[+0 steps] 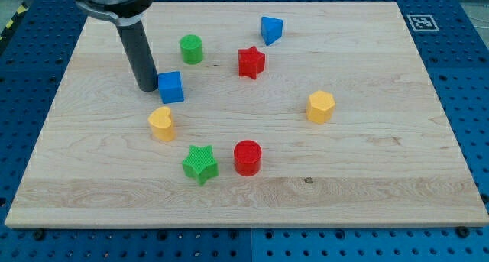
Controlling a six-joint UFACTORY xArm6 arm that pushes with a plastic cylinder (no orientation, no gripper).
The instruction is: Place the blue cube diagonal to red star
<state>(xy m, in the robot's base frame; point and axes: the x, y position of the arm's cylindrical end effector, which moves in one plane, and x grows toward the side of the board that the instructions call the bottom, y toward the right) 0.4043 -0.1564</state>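
Note:
The blue cube (171, 87) sits on the wooden board (367, 178), left of centre. The red star (250, 63) lies up and to the right of it, with a clear gap between them. My tip (145, 88) rests on the board just left of the blue cube, touching or almost touching its left side. The dark rod rises from there toward the view's top left.
A green cylinder (191, 49) stands above the blue cube. A blue triangular block (271, 30) is top centre. A yellow heart (162, 124), a green star (200, 164) and a red cylinder (247, 157) lie below. A yellow hexagon (321, 107) is at right.

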